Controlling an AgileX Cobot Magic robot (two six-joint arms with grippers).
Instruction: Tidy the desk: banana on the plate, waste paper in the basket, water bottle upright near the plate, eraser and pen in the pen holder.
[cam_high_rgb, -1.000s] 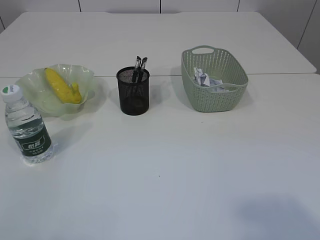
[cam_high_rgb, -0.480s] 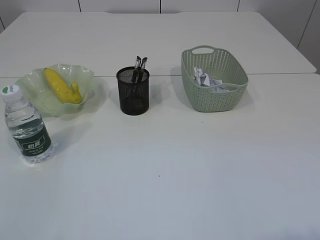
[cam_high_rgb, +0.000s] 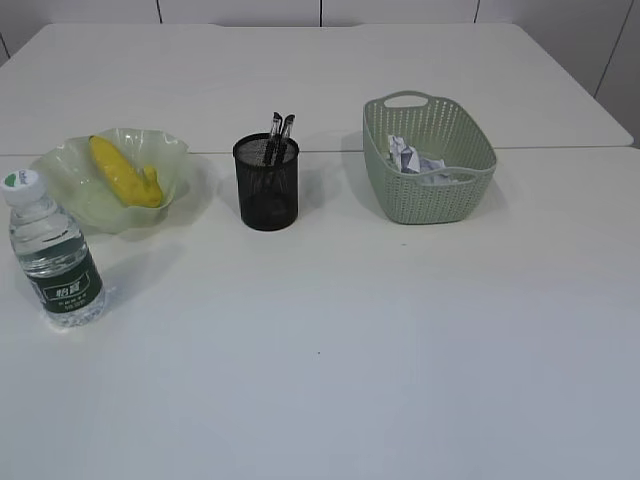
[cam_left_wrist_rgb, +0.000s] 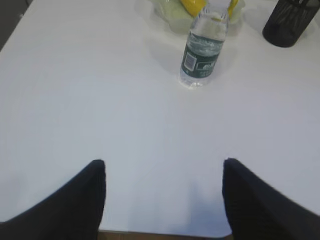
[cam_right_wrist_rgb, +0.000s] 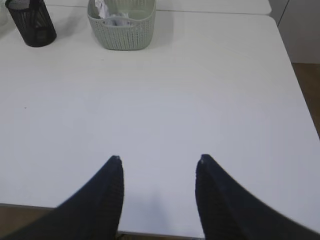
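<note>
The banana lies on the pale green plate at the back left. The water bottle stands upright in front of the plate, and shows in the left wrist view. The black mesh pen holder holds pens; the eraser is not visible. Crumpled waste paper lies in the green basket. My left gripper is open and empty near the table's front edge. My right gripper is open and empty, also near the front edge. Neither gripper shows in the exterior view.
The white table has a seam behind the objects, with a second white table behind. In the right wrist view the basket and pen holder stand far ahead, and the table's right edge borders the floor.
The faint shadow at the table's front right has gone. The objects have not moved.
</note>
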